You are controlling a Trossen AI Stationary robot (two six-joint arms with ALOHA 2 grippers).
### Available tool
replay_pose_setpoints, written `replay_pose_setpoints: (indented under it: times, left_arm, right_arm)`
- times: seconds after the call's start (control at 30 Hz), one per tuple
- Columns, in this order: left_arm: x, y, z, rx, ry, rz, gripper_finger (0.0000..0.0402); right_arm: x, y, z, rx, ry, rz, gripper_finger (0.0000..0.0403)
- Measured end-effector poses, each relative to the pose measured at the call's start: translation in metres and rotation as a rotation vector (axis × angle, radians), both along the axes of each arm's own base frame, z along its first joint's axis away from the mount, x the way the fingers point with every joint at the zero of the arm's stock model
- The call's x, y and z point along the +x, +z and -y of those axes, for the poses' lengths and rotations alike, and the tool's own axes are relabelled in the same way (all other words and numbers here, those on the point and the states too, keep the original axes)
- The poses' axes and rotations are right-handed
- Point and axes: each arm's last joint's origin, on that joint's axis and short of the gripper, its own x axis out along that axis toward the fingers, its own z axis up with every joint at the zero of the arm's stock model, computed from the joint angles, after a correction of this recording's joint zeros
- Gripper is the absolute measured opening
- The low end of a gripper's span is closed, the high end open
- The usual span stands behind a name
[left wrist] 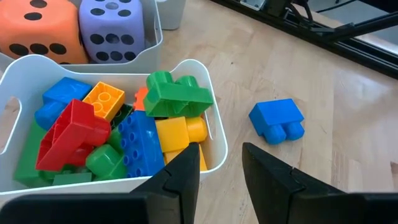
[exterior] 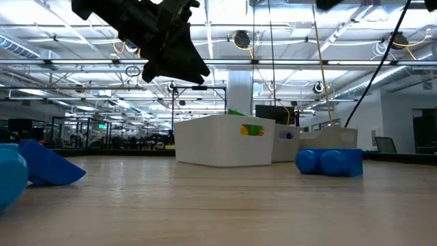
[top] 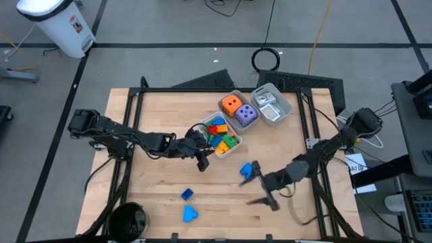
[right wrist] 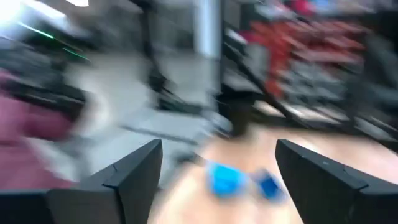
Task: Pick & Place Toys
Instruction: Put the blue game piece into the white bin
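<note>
- Left gripper [top: 202, 160] hovers just beside the near corner of the white tray [left wrist: 214, 134] of bricks, its fingers parted by a narrow gap with nothing between them.
- Right gripper [top: 264, 192] hangs over bare wood toward the table's front right, fingers spread wide and empty; its own camera is smeared by motion.
- Loose toys left out: one blue brick [top: 247, 169] lies on the wood between the two grippers, near the right one, and two more blue pieces [top: 187, 204] sit well apart toward the front edge.
- The tray is already piled with red, yellow, green, blue and orange bricks; a green brick [left wrist: 177, 93] rides above the rim.
- The orange die [top: 231, 104] and purple die [top: 246, 114] sit in the neighbouring tray.
- Risks, as I judge them:
  - Both arms are close to the same blue brick, so reaching together could make them clash.
  - A fast right-arm approach may nudge the brick away instead of straddling it.
  - Dropping another brick onto the heaped pile could make it bounce out or knock the green one over the rim.
</note>
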Motion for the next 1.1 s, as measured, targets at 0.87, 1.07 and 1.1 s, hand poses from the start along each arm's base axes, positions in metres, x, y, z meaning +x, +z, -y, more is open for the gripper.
replay_pose_setpoints:
  times: [0.87,1.07,1.1]
  left_arm:
    - [0.000,0.000,0.000,-0.004,0.003,0.003,0.0129]
    - [0.000,0.000,0.000,-0.004,0.003,0.004,0.0129]
    - [0.000,0.000,0.000,-0.004,0.003,0.003,0.0129]
  right_arm:
    - [0.001,-0.061,0.044,0.069,-0.639,-0.847,0.0352]
    - [0.011,-0.090,0.038,0.009,-0.629,-0.892,0.0348]
    - [0.013,-0.094,0.038,0.010,-0.628,-0.901,0.0348]
